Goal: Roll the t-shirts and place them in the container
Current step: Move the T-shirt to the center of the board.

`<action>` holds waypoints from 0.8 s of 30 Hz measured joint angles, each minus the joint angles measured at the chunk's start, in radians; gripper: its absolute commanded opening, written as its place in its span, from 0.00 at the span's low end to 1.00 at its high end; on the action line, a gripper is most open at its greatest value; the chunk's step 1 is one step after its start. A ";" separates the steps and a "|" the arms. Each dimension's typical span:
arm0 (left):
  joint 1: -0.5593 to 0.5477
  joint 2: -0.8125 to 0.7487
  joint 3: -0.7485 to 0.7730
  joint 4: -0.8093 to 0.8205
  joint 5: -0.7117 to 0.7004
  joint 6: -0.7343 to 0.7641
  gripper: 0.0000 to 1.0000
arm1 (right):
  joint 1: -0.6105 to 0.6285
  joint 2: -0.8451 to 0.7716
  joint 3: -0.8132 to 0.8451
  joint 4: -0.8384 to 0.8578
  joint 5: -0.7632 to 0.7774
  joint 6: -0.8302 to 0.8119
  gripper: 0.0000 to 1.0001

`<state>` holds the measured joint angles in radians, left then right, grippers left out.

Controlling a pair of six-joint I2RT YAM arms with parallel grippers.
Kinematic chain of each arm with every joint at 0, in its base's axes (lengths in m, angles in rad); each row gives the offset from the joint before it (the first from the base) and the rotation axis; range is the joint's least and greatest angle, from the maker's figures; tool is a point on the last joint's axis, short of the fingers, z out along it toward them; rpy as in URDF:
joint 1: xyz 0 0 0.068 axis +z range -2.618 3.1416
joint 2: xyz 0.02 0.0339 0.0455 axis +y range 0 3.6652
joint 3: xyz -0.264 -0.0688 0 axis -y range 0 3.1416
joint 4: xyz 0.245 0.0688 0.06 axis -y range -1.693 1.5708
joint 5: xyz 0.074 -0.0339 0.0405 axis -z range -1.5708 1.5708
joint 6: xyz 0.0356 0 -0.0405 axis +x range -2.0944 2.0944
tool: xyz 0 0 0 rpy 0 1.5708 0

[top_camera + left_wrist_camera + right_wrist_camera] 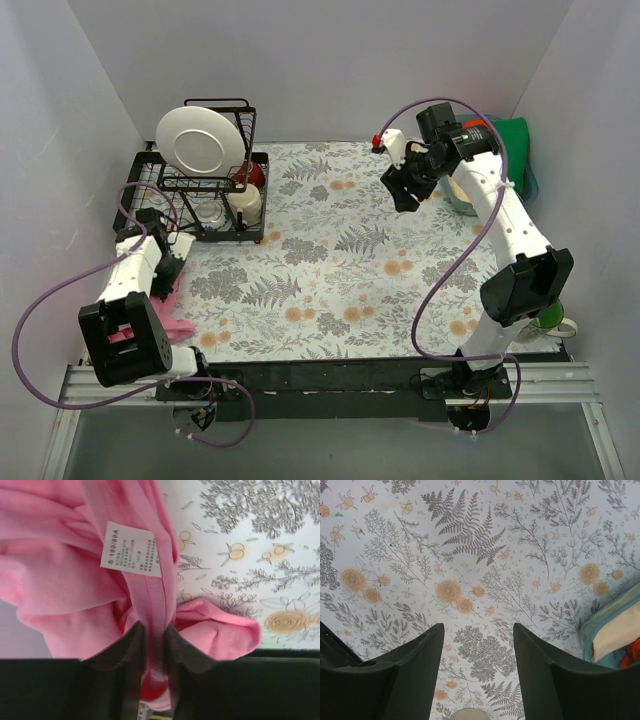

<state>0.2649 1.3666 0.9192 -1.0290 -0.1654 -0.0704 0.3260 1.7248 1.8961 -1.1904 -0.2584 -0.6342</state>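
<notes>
Grips the pink t-shirt (65, 580) in the left pincer (155, 630), clenched on a narrow band of cloth, probably the collar hem, just below the white size label (131, 548). Lies bunched rather than spread: heavy folds heaped to the left of the fingers (131, 647), a smaller lobe to their right, all resting on the flowered desk (260, 545). From above, shows only as a pink scrap at the near left edge of the desk, mostly hidden beneath the left arm (135, 275) and just near of the dish rack (210, 205) with its white plate (197, 140). Cannot read the shirt's long axis while so crumpled; at a guess, trails from the clamped band back under the arm. At the far right, well apart from the shirt, holds the right pincer (405, 190) released, jaws wide over bare flowered cloth with nothing between them. Just to its right, a teal-rimmed tub (590, 625) with the cream t-shirt (620, 630) and the orange-red t-shirt (632, 655) inside. Puts the pink shirt wholly on the left side, so nearer the left arm by far. Probably calls next for drawing the cloth rightward and farther onto the open middle of the desk, and for bringing the right pincer across leftward to take a second edge before any rolling.
</notes>
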 measured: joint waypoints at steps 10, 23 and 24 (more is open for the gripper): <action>-0.142 -0.007 0.358 -0.169 0.237 0.008 0.00 | 0.060 -0.133 -0.183 0.035 0.049 0.032 0.63; -0.979 0.412 0.812 -0.218 0.566 -0.288 0.03 | -0.101 -0.239 -0.348 0.157 0.182 0.042 0.61; -1.002 0.501 0.919 -0.205 0.571 -0.302 0.20 | -0.140 -0.238 -0.348 0.165 0.186 0.045 0.61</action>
<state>-0.7372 1.8679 1.8385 -1.2339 0.4061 -0.3721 0.1864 1.4868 1.5482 -1.0256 -0.0727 -0.5892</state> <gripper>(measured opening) 0.040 0.613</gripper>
